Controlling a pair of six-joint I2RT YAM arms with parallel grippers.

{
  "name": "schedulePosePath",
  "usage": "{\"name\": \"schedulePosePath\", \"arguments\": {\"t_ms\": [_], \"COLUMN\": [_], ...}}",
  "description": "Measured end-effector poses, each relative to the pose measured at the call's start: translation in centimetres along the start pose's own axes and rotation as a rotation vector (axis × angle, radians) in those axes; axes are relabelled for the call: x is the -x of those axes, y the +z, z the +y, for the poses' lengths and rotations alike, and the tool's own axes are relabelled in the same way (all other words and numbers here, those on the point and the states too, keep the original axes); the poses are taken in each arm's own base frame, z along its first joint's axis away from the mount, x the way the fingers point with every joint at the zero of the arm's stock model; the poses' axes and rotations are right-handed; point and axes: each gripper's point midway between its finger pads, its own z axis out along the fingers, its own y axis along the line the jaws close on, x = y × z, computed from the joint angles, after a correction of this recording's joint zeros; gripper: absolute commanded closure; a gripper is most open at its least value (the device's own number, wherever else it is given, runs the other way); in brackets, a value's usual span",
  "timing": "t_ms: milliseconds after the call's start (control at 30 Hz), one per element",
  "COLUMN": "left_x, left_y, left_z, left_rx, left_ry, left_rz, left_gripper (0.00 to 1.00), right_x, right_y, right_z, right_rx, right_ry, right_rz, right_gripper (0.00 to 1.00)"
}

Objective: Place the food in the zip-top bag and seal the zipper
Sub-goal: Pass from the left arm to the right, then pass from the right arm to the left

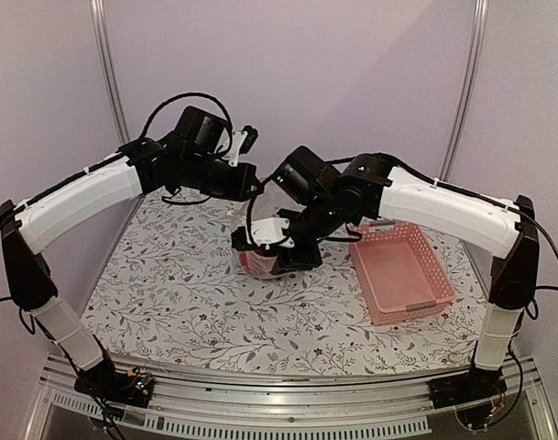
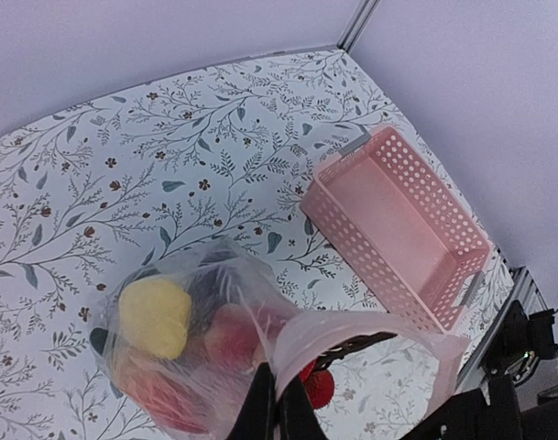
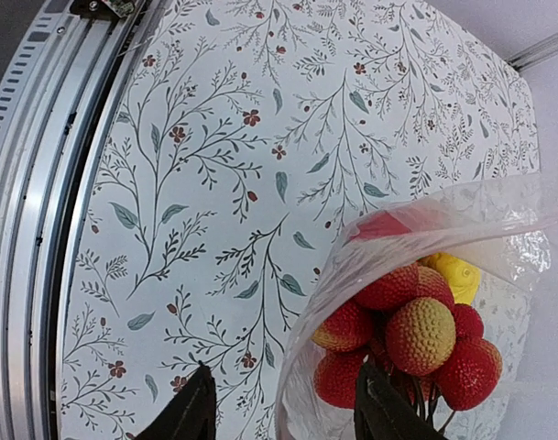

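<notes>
The clear zip-top bag hangs over the middle of the table, its bottom bulging with food. My left gripper is shut on the bag's upper edge; in the left wrist view its fingers pinch the plastic beside the mouth strip. Inside the bag are a yellow piece and red pieces. My right gripper is open at the bag's mouth. In the right wrist view one finger is outside the bag and the other is against a cluster of bumpy red and orange fruits.
The pink slotted basket stands to the right of the bag and holds nothing; it also shows in the left wrist view. The floral tablecloth covers the table. The metal rail runs along the near edge.
</notes>
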Motion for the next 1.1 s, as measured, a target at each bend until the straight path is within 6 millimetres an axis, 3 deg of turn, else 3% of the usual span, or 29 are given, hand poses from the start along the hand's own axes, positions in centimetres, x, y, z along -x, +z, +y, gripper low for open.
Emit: {"name": "schedulePosePath", "arguments": {"t_ms": [133,167,333,433,500,633,733,833,1100], "left_x": [0.0,0.0,0.4,0.5,-0.3,-2.9,-4.7,-5.3,-9.1], "left_y": [0.0,0.0,-0.9,-3.0,-5.3,-10.7,-13.0,-12.6,-6.4], "left_z": [0.0,0.0,0.1,0.0,0.2,0.8,1.3,1.4,1.6], "left_rx": [0.0,0.0,-0.001,-0.011,-0.029,-0.086,-0.12,-0.151,-0.252], "left_ry": [0.003,0.004,0.038,0.083,0.105,0.134,0.14,0.131,0.08], "left_rz": [0.0,0.0,-0.019,-0.088,-0.184,-0.43,-0.575,-0.63,-0.571], "left_gripper": [1.0,1.0,0.62,0.36,0.25,0.18,0.2,0.23,0.24], "right_x": [0.2,0.3,0.6,0.3,0.1,-1.0,-2.1,-2.7,-3.6], "right_y": [1.4,1.5,0.6,-0.4,-1.7,-5.3,-7.1,-7.3,-6.7], "right_z": [-0.5,-0.8,-1.8,-2.1,-2.2,-1.8,-1.6,-1.6,-0.9], "right_rx": [-0.023,-0.033,-0.079,-0.088,-0.092,-0.111,-0.115,-0.097,-0.049], "right_ry": [0.003,-0.002,0.0,-0.003,-0.004,-0.001,0.017,0.037,0.071], "right_rz": [0.028,0.029,0.034,0.033,0.014,-0.031,-0.049,-0.062,-0.072], "right_gripper": [0.96,1.0,1.0,1.0,1.0,1.0,1.0,1.0,1.0]}}
